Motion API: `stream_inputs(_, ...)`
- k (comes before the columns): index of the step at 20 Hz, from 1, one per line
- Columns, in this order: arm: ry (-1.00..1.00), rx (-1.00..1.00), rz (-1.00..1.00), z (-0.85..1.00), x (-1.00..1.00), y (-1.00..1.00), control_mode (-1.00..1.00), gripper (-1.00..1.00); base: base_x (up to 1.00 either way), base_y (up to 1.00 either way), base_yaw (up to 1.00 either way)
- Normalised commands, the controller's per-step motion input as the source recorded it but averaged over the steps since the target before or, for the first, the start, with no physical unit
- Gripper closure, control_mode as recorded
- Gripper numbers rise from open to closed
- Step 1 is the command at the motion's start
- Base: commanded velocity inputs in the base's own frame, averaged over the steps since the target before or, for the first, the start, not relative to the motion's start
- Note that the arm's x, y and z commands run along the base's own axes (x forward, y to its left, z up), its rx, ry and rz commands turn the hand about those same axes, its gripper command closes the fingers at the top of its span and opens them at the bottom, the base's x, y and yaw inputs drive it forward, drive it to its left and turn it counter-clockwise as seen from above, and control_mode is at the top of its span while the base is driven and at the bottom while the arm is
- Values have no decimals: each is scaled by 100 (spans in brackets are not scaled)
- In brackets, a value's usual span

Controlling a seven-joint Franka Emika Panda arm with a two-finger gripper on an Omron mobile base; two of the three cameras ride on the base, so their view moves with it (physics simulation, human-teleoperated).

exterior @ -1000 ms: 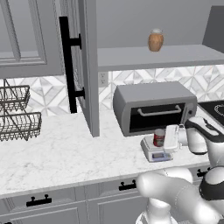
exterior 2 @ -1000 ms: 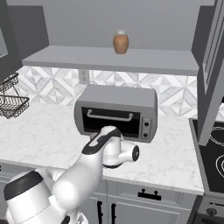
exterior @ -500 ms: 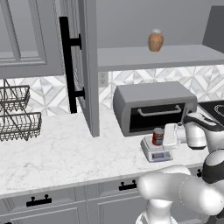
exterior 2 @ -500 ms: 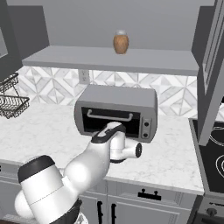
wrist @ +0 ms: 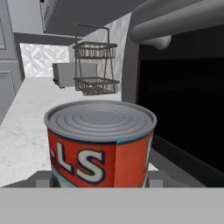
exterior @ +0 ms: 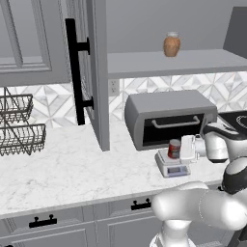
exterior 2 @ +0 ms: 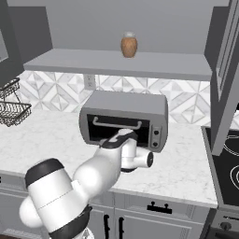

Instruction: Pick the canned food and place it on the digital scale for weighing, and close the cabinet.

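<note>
Claw (exterior: 185, 149) beside canned food (exterior: 174, 148) (upright on digital scale (exterior: 171, 165)) — grip state unclear.

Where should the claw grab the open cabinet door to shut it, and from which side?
Probably the long black bar handle on the cabinet door. It runs vertically on standoffs that leave a gap behind it, so the claw could close across the bar at mid-height. The door stands edge-on toward the robot, with the handle on its left face, so come in from the left and swing it shut.
</note>
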Motion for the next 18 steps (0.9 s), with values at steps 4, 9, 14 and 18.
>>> stream_inputs(4,0,0,0,0,-1,0,-100,-100,0,0,0)
stream_inputs(9,-7,0,0,3,-11,-2,-100,-100,0,0,0)
stream_inputs(14,-13,1,0,7,-17,-27,-100,-100,0,0,0)
stream_inputs(18,-24,4,-1,25,-41,-47,-100,-100,0,0,0)
